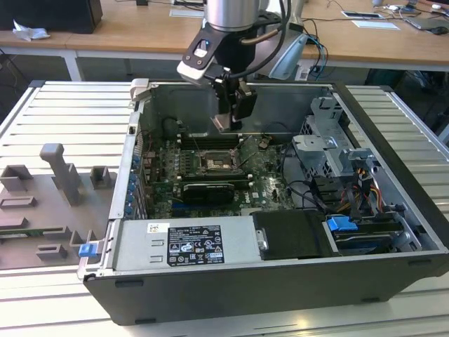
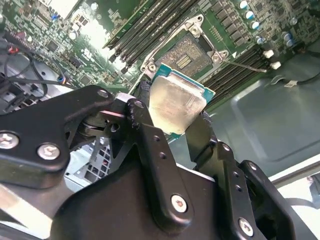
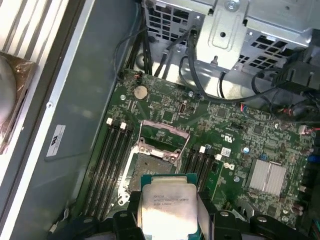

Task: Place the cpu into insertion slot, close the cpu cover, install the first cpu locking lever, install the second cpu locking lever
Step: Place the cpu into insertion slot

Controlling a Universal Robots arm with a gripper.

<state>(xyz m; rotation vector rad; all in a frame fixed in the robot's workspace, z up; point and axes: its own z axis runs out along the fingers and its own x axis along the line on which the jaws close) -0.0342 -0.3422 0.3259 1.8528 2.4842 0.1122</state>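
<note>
Setting: an open computer case [image 1: 393, 210] lies on a ribbed metal surface [image 1: 63, 119], with its green motherboard [image 1: 263, 186] facing up.
Arm: it enters at the upper centre of the exterior view and ends in a black claw [image 1: 235, 116].
Grip: the claw is pinching the cpu [image 3: 167, 205] – in both wrist views, black fingers [image 2: 141, 107] press on two opposite edges of the chip.
Chip: it has a pale silver face and a green rim, and hangs in the air above the motherboard without touching it.
Socket: the insertion slot [image 3: 150, 167] is a bare dark square near the middle of the exterior view, lower in the frame than the claw.
Lid: the cpu cover [image 3: 167, 130] is tilted up – open at one edge of the slot.
Beside the socket: long black memory slots [image 3: 112, 155] run along both sides.
Exterior view's left: a grey fixture tray [image 1: 42, 203] sits outside the case.
</note>
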